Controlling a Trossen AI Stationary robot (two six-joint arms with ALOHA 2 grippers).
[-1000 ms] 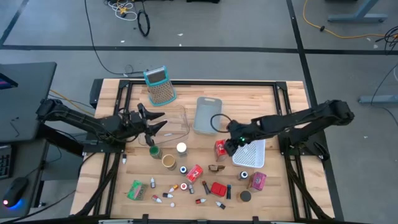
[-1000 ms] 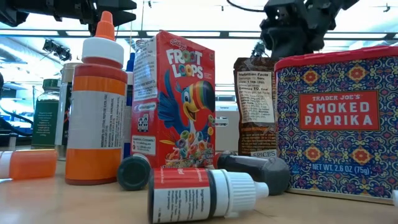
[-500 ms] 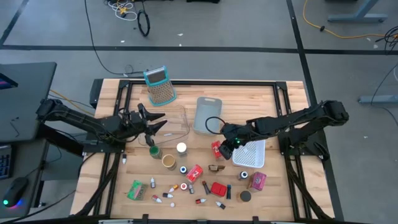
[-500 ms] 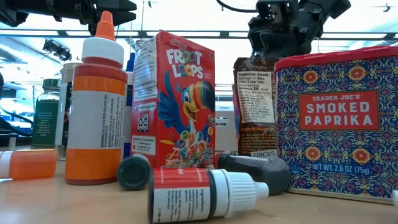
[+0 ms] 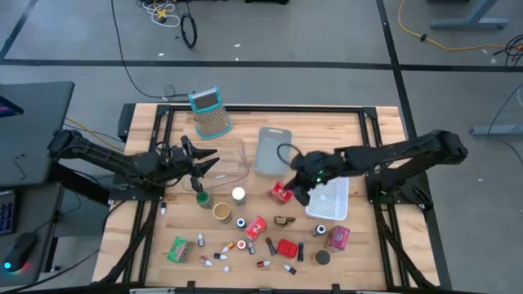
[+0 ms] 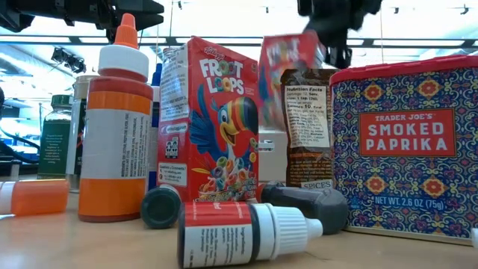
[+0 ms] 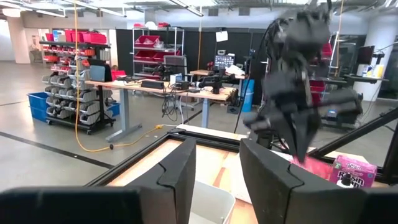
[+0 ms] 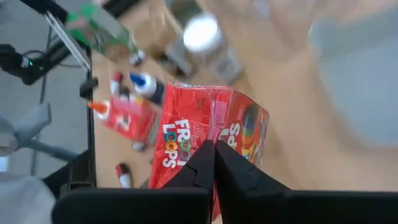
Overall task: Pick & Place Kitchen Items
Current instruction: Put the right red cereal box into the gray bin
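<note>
High view gives us the whole wooden table [image 5: 343, 131], and we take the teal-handled grater [image 5: 209, 113] at its far edge as our landmark. Just in front of the grater sits a clear plastic tub [image 5: 231, 159], and beside that tub a grey plastic bin [image 5: 272, 150]. The left gripper [image 5: 204, 163] hangs over the tub's near-left corner, directly in front of the grater, fingers parted with nothing between them in the left wrist view. The right gripper [image 5: 292, 189] is out past the bin's near edge, well away from the grater, and it is clamped on a small red Froot Loops box [image 5: 281, 192], carried tilted and clear of the tabletop in the low view. A white perforated tray [image 5: 328, 201] lies just to the right of it. A second Froot Loops box [image 6: 219, 119] stands upright among the scattered bottles and tins nearer the front edge, next to the paprika tin [image 6: 407, 146].
</note>
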